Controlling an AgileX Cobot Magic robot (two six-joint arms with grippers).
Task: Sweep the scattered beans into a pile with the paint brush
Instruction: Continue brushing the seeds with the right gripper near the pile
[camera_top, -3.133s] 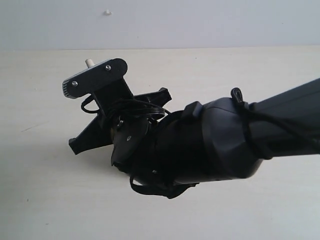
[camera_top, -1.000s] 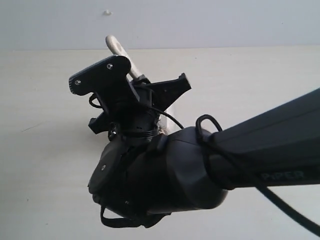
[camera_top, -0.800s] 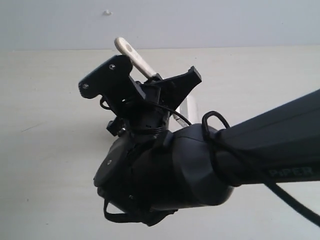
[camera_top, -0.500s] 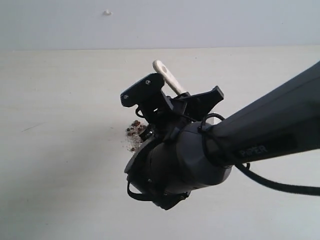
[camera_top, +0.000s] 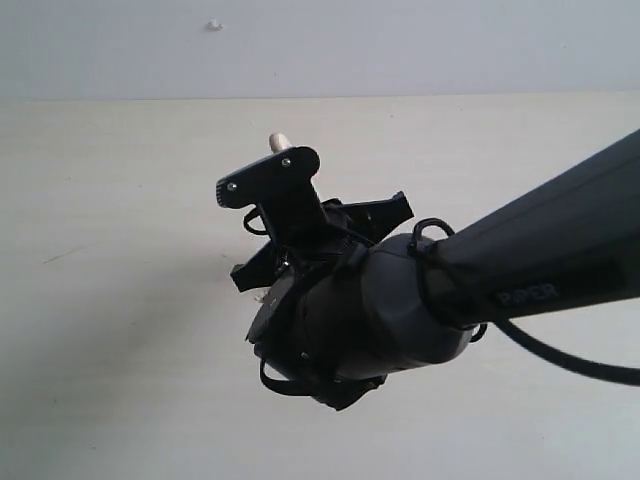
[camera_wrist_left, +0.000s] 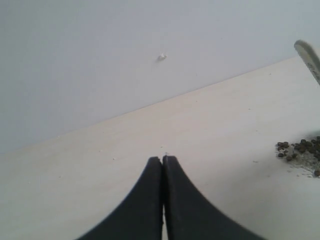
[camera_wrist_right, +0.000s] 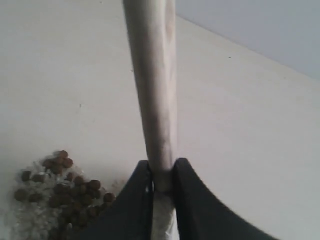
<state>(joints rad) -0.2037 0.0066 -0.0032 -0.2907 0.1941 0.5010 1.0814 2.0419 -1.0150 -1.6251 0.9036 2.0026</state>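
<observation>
Ext. view: R arm fills the near mid-frame and blocks most of the work area. From here I can't see the R gripper's tips, the bristles or the beans. Only the brush handle end pokes up behind a black bracket on the wrist.

R wrist cam: R gripper is pinching the brush handle, one finger on each side, wood tight between them. The handle runs away from the cam, pale and a bit blurred. Its far end is cut by the frame edge, so I can't check the hole. Band + bristles are out of shot. Just beside the fingers, on the table, the beans sit bunched as one pile, reddish-brown, on a smear of whitish grains. The pile's near side is cut off by the frame. Can't tell whether the bristles touch it.

L wrist cam: L gripper is pressed together, tips meeting, high over the table. The beans show at the frame edge, partly cut off, well apart from the L gripper. The handle end enters at the corner above them, blurred and cropped.

Far: table edge meets a pale wall. There's a small white speck on the wall; too small to ID.
</observation>
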